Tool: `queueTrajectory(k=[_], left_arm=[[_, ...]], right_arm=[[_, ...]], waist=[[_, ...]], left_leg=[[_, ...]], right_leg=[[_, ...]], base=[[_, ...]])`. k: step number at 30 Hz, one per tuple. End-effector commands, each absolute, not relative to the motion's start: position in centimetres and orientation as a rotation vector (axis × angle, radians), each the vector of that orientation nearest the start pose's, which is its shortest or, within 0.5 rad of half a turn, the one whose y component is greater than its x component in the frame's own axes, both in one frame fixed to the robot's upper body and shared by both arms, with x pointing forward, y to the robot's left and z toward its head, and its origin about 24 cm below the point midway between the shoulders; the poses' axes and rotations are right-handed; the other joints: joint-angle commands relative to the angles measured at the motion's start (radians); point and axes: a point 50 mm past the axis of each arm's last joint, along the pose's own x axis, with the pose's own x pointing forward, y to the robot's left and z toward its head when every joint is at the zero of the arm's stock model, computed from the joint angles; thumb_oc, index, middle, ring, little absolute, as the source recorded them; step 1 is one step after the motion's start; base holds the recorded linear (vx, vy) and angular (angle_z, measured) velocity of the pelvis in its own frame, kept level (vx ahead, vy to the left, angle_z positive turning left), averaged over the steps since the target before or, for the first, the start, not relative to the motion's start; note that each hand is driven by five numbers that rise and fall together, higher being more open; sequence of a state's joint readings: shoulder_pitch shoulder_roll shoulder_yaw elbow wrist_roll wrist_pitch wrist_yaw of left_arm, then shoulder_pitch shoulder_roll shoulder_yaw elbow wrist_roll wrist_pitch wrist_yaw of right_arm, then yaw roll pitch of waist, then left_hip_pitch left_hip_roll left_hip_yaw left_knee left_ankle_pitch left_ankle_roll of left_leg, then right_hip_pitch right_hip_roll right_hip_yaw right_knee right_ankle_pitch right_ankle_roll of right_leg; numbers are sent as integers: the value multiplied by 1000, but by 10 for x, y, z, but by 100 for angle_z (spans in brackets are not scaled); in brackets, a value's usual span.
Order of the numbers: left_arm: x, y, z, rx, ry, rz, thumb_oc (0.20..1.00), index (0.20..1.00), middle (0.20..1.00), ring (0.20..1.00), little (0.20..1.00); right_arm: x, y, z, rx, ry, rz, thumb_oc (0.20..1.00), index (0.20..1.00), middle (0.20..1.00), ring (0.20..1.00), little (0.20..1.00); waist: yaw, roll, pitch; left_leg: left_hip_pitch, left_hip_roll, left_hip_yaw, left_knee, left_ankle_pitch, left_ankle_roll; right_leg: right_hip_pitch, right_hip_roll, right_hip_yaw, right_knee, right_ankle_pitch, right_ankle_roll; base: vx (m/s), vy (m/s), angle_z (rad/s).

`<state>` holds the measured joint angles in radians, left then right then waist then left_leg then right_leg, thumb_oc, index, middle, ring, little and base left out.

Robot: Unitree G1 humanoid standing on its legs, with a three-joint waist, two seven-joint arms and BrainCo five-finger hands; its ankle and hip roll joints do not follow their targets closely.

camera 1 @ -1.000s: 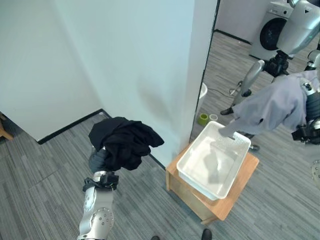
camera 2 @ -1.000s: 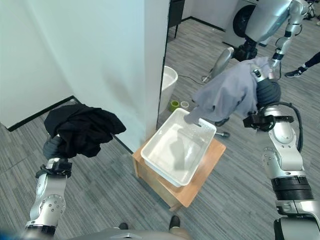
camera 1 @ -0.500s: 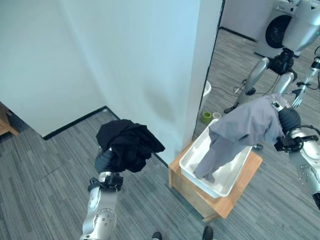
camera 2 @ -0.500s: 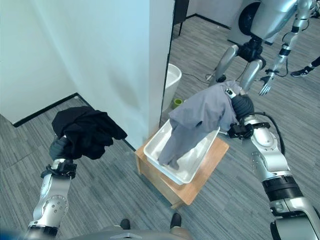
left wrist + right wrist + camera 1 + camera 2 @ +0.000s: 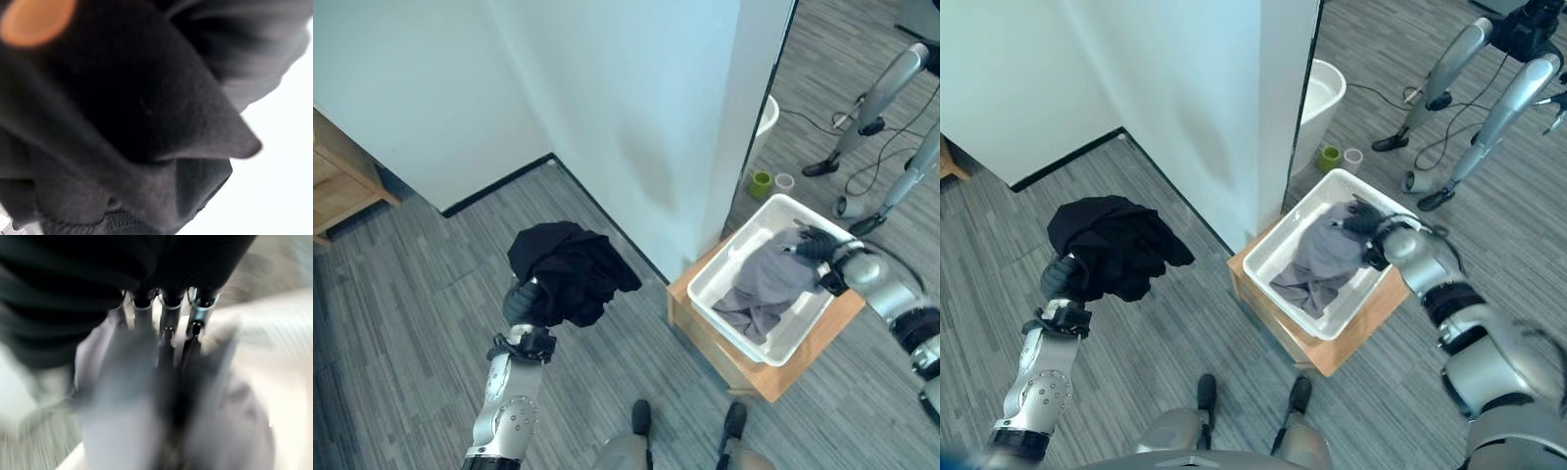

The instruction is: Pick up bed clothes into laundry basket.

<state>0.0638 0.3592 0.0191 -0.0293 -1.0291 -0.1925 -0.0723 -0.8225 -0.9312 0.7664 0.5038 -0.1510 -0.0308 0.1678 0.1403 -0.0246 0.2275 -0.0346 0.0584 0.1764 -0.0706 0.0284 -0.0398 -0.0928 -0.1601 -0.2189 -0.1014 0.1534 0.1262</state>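
A bunched black garment point(image 5: 570, 282) is held up at the left over the grey floor, with my left hand point(image 5: 520, 305) shut on its underside; in the left wrist view the black cloth point(image 5: 122, 107) covers the fingers. A grey garment point(image 5: 1325, 257) lies crumpled inside the white laundry basket point(image 5: 1271, 278) at the right. My right hand point(image 5: 1368, 223) is moving at the basket's far right corner, fingers opening to let go of the grey cloth point(image 5: 146, 401).
The basket stands on a low wooden stool point(image 5: 756, 375) beside a white wall corner point(image 5: 724, 147). Small cups point(image 5: 761, 183) and a white bin point(image 5: 768, 116) sit on the floor behind. Another robot's legs point(image 5: 891, 83) stand at the far right. Wooden furniture point(image 5: 342, 181) is at the left.
The camera has shifted. My right hand came down and the grey garment, hanging over the basket before, now lies inside it. The left hand still holds the black garment up.
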Motion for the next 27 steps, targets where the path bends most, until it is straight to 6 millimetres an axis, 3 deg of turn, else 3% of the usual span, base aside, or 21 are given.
queueTrajectory(k=[1,4,7,8,9,11,12,15,17,18,19,20,23,27], left_arm=[[250,233,118,-553,-401,-106,200,200,200,200,200],[248,236,121,-526,-406,-112,200,200,200,200,200],[246,238,124,-491,-399,-161,200,200,200,200,200],[246,238,124,-490,-398,-164,200,200,200,200,200],[246,237,127,-462,-392,-204,200,200,200,200,200],[247,236,128,-459,-390,-209,200,200,200,200,200],[248,235,137,-401,-392,-272,200,200,200,200,200],[251,231,144,-356,-380,-344,200,200,200,200,200],[256,225,161,-283,-393,-446,200,200,200,200,200],[256,224,161,-283,-392,-449,200,200,200,200,200],[260,214,170,-248,-400,-510,200,200,200,200,200],[261,212,176,-234,-416,-530,200,200,200,200,200],[262,202,194,-226,-482,-584,200,200,200,200,200],[275,180,203,-239,-509,-641,200,200,200,200,200]], right_arm=[[362,-222,198,-1548,-99,372,1000,1000,1000,1000,1000],[349,-225,207,-1545,-120,402,1000,1000,1000,1000,1000],[327,-234,232,-1568,-159,408,1000,1000,1000,1000,1000],[326,-235,232,-1566,-157,406,1000,1000,1000,1000,1000],[317,-240,246,-1545,-202,371,1000,1000,1000,1000,1000],[315,-241,245,-1541,-198,367,1000,1000,1000,1000,1000],[307,-251,258,-1478,-245,306,1000,1000,1000,1000,1000],[298,-259,258,-1417,-282,258,1000,1000,1000,1000,1000],[279,-272,262,-1160,-409,152,1000,1000,1000,1000,1000],[278,-272,261,-1160,-408,150,1000,1000,1000,1000,1000],[269,-293,266,-961,-518,-29,1000,1000,1000,1000,1000],[263,-309,265,-874,-560,-151,1000,1000,1000,1000,1000],[237,-332,281,-990,-648,-407,1000,1000,1000,1000,1000],[226,-353,272,-736,-704,-537,1000,1000,1000,1000,1000]], waist=[[-23,-40,-29],[-41,-40,-43],[-73,-35,-66],[-71,-36,-65],[-91,-29,-77],[-86,-32,-76],[-110,-21,-89],[-122,-18,-101],[-154,-1,-119],[-151,-2,-120],[-167,7,-133],[-185,16,-138],[-209,26,-147],[-250,42,-158]], left_leg=[[-22,41,-14,-17,72,-55],[-5,38,-9,-17,65,-53],[19,39,4,-17,56,-54],[20,39,4,-17,56,-54],[31,40,10,-17,52,-54],[32,40,10,-17,52,-54],[46,40,15,-17,49,-54],[59,39,20,-17,44,-54],[76,40,28,-17,37,-52],[75,40,28,-17,37,-52],[82,38,29,-17,35,-51],[89,36,30,-17,28,-51],[94,34,35,-17,24,-50],[102,33,49,-17,17,-50]], right_leg=[[92,-79,-27,20,-45,45],[105,-82,-27,23,-50,46],[121,-86,-21,24,-56,48],[122,-86,-21,24,-57,48],[129,-86,-17,25,-60,49],[131,-86,-18,25,-60,49],[136,-87,-11,30,-63,51],[144,-88,-6,31,-66,52],[150,-87,2,38,-74,54],[149,-87,2,38,-74,54],[155,-87,6,40,-78,55],[160,-86,9,42,-84,57],[154,-86,24,47,-87,57],[150,-85,42,45,-86,58]], base=[[29,11,-3],[21,11,-1],[41,14,-3],[0,0,0],[15,6,-9],[0,0,0],[26,-2,-5],[24,-8,-11],[14,-15,-19],[30,-15,-9],[49,-13,-6],[49,-16,-12],[20,-2,-12],[27,-3,-9]])
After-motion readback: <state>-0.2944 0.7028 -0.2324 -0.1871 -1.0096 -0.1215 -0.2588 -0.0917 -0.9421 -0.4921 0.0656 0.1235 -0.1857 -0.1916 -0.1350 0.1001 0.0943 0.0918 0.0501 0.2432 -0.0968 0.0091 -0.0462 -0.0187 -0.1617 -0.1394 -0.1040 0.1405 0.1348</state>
